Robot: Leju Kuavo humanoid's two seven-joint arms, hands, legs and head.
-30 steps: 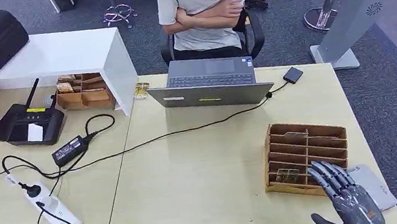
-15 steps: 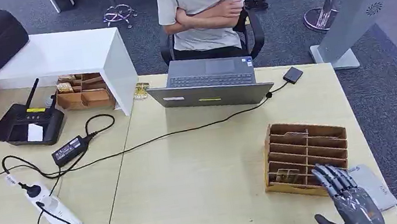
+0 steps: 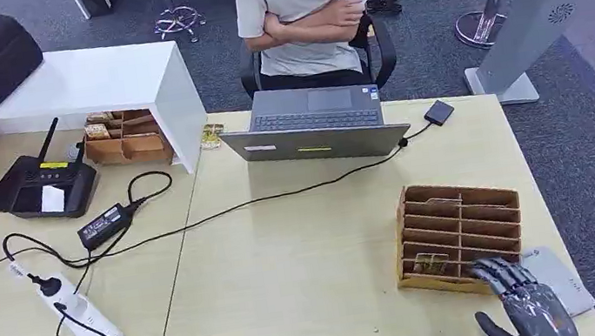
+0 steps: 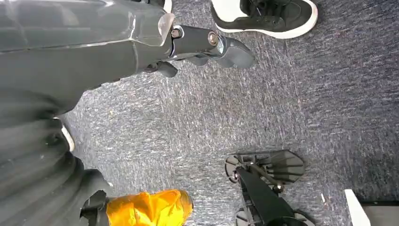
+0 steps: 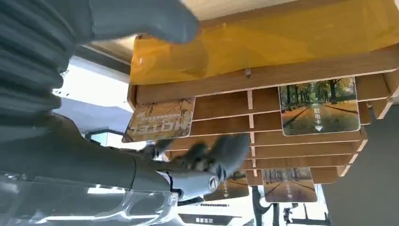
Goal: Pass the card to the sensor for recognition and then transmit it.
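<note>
We're seeing the tree-print hotel card (image 5: 161,118) sitting in the slotted wooden card rack (image 3: 459,233) at the table's near right. Right hand (image 3: 524,307) is curling its fingers tighter than a second ago, fingertips at the rack's front row; grasp can't be told.

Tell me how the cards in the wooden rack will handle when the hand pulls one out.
The cards look thin, flat and glossy, so probably stiff, light and somewhat slippery. They stand in narrow slots of the rack, so one likely slides out edgewise. The right hand has thick fingers, so pinching may be fiddly.
</note>
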